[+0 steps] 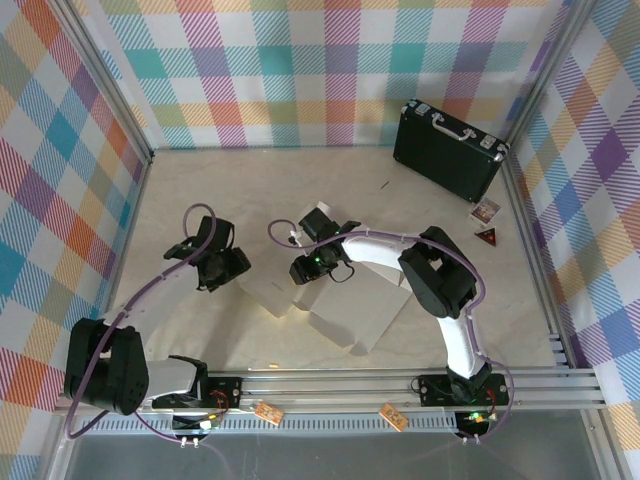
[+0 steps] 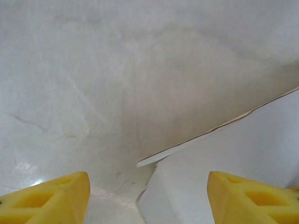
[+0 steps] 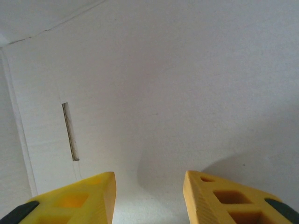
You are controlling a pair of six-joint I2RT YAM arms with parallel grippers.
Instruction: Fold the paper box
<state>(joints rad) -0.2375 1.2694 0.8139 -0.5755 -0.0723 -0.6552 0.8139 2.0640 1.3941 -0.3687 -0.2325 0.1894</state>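
Yellow fingertips (image 3: pixel 84 196) of the right gripper (image 3: pixel 149 198) stand closest to the lens. The jaws are parted by a moderate gap with nothing between them, and they hover close over a white panel of the paper box (image 3: pixel 177 93). A narrow slot (image 3: pixel 70 130) is cut into that panel to the left of the fingers.

The left gripper (image 2: pixel 148 198) has its jaws wide apart and holds nothing. It sits at the box's left edge, where a thin flap lip (image 2: pixel 196 137) is lifted slightly off the table (image 2: pixel 93 70).

From above, the box (image 1: pixel 350 320) lies white side up and mostly flat, near the middle of the table and between the two grippers. A black briefcase (image 1: pixel 447 150) stands at the far right, well apart.

Risks noted:
- Closing the right jaws on a flat face would probably catch no cardboard. The pads would only skid across it.
- Pressing down away from a score line could put a crease in the wrong place, since the board looks thin.
- The left fingers hover above and short of the lip instead of gripping it, so a forward push may pass over the sheet without raising the flap.
- With neither gripper holding it, the sheet is free to shift or turn.
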